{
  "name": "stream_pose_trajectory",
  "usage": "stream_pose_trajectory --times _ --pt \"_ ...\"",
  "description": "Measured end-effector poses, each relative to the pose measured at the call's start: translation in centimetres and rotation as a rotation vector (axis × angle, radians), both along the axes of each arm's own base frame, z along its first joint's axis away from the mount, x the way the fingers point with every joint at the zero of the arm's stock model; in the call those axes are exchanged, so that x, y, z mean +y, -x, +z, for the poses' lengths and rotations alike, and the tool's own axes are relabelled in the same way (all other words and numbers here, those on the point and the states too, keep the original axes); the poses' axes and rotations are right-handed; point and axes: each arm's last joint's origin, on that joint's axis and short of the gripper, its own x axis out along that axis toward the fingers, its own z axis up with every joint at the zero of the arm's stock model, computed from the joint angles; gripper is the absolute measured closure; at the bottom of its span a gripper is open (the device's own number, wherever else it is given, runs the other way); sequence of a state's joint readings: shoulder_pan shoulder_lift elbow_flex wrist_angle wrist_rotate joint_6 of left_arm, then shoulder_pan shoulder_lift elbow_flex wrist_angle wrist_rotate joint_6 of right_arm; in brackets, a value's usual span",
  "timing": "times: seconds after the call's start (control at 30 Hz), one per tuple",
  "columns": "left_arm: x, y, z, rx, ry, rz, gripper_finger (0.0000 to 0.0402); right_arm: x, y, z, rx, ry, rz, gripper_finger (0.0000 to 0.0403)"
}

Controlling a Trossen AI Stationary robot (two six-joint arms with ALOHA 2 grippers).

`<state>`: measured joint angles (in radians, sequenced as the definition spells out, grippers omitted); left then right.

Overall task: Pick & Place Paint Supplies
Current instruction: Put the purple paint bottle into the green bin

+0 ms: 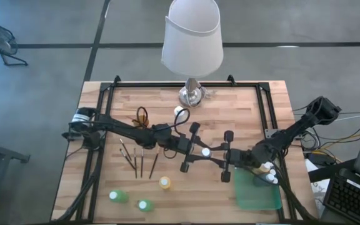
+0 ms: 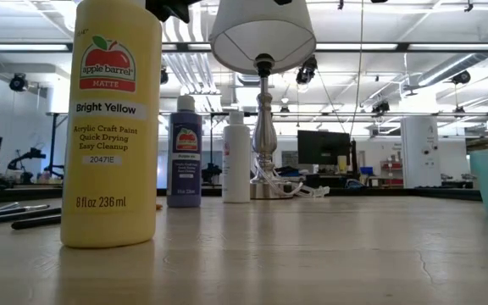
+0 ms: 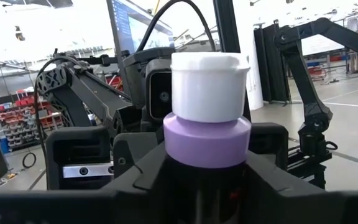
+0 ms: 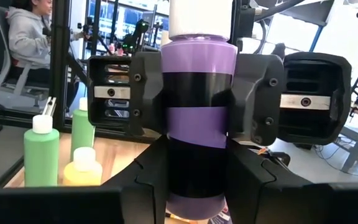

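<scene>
Purple bottle: held above mid-tabletop between both grippers; long axis upright, white cap uppermost, as seen in both wrist views.
Left gripper: at table centre, fingers flanking the bottle just below its shoulder; jaws around the bottle, firm grip not confirmable.
Right gripper: facing the left one, fingers pressed against the bottle's dark label band; jaws clenched on the purple bottle.
Yellow bottle: upright on the tabletop, cap up, near the front edge; closest to the lens in the low view.
Green bottles: two, upright, cap up, at the front left, apart from each other.
Paintbrushes: several, flat on the wood left of centre, long axes running roughly front to back, slightly fanned.
Other bottles: one purple and one white, upright beside the lamp base in the low view.
Tray: green, flat, at the front right; small bottles with white caps at its rear edge, beneath the right arm.
Lamp: white shade, upright at the rear centre.
Person: seated beyond the table, in the right wrist view.
</scene>
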<state>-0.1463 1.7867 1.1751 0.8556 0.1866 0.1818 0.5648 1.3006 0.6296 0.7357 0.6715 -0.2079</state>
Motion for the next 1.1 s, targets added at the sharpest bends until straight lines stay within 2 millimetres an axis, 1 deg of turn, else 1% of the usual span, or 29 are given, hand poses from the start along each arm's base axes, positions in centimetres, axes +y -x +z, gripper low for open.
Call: stream_pose_trajectory --times 0.07,0.13,0.3,0.43,0.5,0.57,0.67,0.77,0.9,1.03,1.1 --pt "0.0 0.0 0.0 0.002 0.000 0.000 0.0277 0.0 0.0 0.0 0.000 -0.003 0.001 0.0290" --pt "0.0 0.0 0.0 0.010 0.004 -0.001 0.0280 0.0 0.0 0.0 -0.001 -0.027 0.002 0.0279" --pt "0.0 0.0 -0.1 0.042 0.018 -0.005 0.0270 0.0 0.0 -0.2 0.014 -0.038 0.001 0.0237" --pt "0.1 0.2 0.1 0.095 0.005 0.004 0.0269 0.1 0.2 -0.2 0.044 -0.026 0.013 0.0200" --pt "0.2 0.5 0.3 0.118 -0.002 0.010 0.0271 0.1 0.3 0.1 0.071 -0.027 0.010 0.0183" --pt "0.2 0.8 0.6 0.128 -0.006 0.010 0.0272 0.2 0.4 0.8 0.098 -0.045 0.010 0.0165" --pt "0.2 1.1 0.8 0.179 -0.013 0.015 0.0272 0.0 0.6 1.5 0.182 -0.061 0.004 0.0138" --pt "0.6 1.8 0.8 0.286 -0.019 0.034 0.0272 -0.1 0.9 2.2 0.288 -0.091 -0.019 0.0115" --pt "1.2 2.7 1.9 0.514 0.004 0.105 0.0272 -0.2 1.1 2.9 0.430 -0.132 -0.063 0.0090" --pt "1.5 3.4 2.8 0.743 0.006 0.194 0.0272 -0.1 1.0 3.6 0.512 -0.150 -0.078 0.0074" --pt "1.6 3.5 3.4 0.815 0.017 0.211 0.0272 0.1 0.7 4.0 0.517 -0.153 -0.073 0.0070"
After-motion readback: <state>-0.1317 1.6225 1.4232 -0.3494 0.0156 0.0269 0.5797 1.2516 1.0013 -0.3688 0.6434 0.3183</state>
